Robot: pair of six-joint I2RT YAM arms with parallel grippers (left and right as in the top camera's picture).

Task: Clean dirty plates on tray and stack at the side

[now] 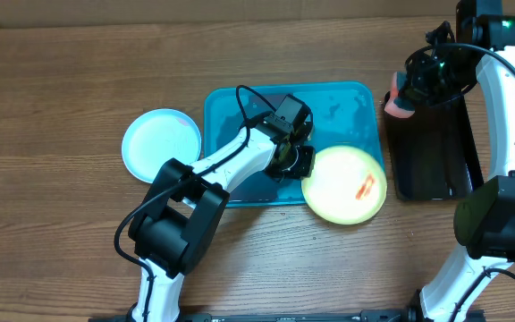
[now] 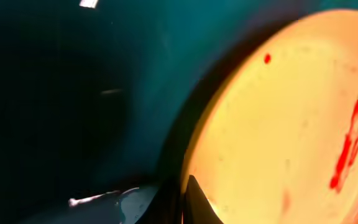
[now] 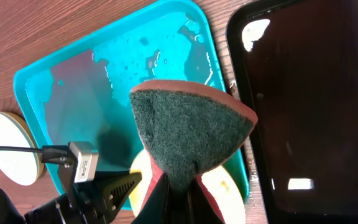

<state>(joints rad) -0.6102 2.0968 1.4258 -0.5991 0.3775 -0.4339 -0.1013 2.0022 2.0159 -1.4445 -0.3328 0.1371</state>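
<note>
Left tool (image 1: 295,161) is clenched on the left rim of the yellow plate (image 1: 342,183). The plate bears a red smear (image 1: 366,186) and sits over the front right corner of the tray (image 1: 347,112), overhanging the worktop (image 1: 61,89). Light blue plate (image 1: 161,143) lies on the worktop, just beside the tray's left edge. Right tool (image 1: 408,93) grasps a green-faced sponge (image 3: 188,134) above the left edge of the black tray (image 1: 436,152).

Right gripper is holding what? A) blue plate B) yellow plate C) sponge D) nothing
C: the right gripper is shut on a sponge, whose green scouring face fills the middle of the right wrist view.
</note>
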